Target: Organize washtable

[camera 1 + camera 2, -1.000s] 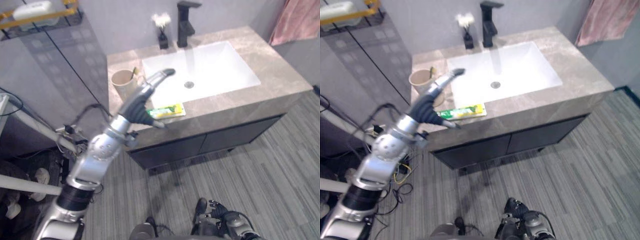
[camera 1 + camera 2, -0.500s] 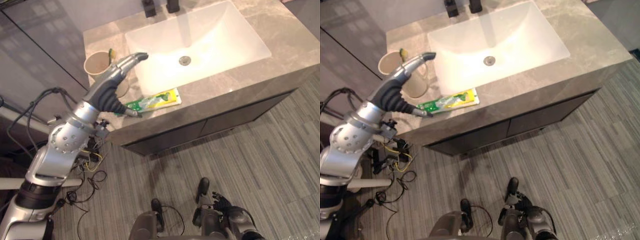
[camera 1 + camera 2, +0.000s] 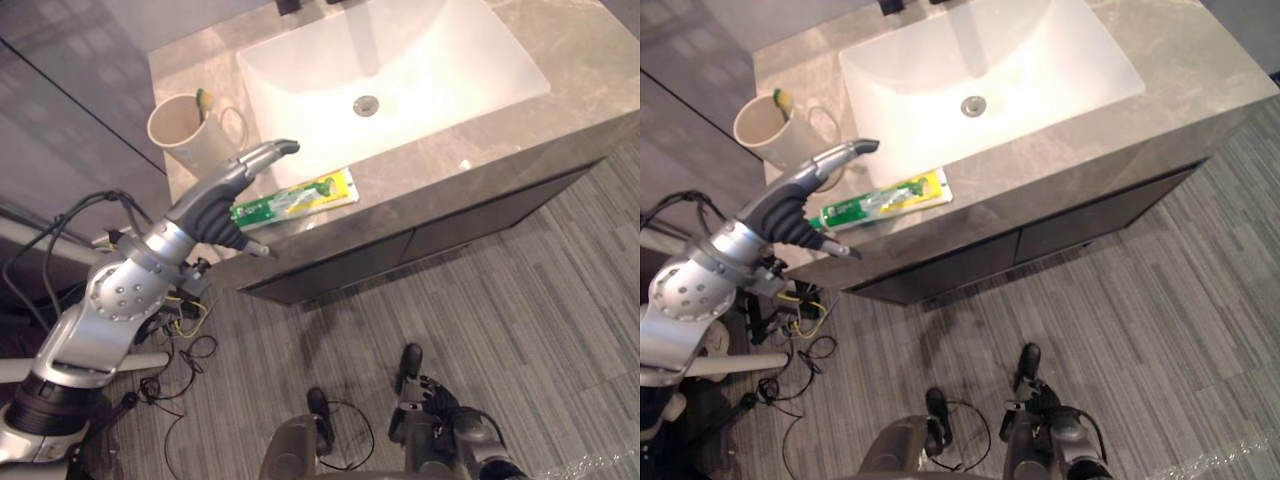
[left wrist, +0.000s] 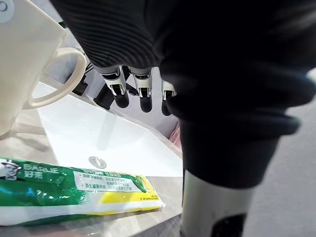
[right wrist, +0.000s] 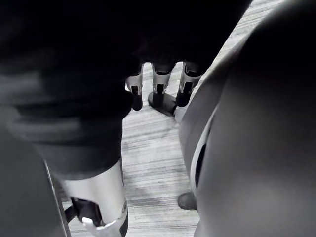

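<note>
A green and yellow toothpaste tube [image 3: 295,198] lies flat on the marble countertop [image 3: 570,55], near its front edge and in front of the white sink [image 3: 450,60]. Behind and left of the tube stands a beige mug [image 3: 183,132] with a green-tipped toothbrush [image 3: 203,98] in it. My left hand [image 3: 222,196] hovers open between mug and tube. Its fingers [image 4: 121,92] are straight and reach over the tube's left end, and nothing is held. In the left wrist view the toothpaste tube [image 4: 74,190] lies just below the hand and the mug [image 4: 22,64] beside it. My right hand [image 3: 447,412] hangs low with relaxed fingers [image 5: 158,91].
The sink's drain [image 3: 366,101] sits mid-basin. Dark cabinet fronts [image 3: 440,230] run under the counter, over grey striped flooring [image 3: 560,330]. A dark grey wall panel [image 3: 60,70] borders the counter's left end, close to the mug.
The camera has tilted down and moved closer. My left hand has drawn back from over the sink's rim and mug, and now sits lower beside the tube's left end.
</note>
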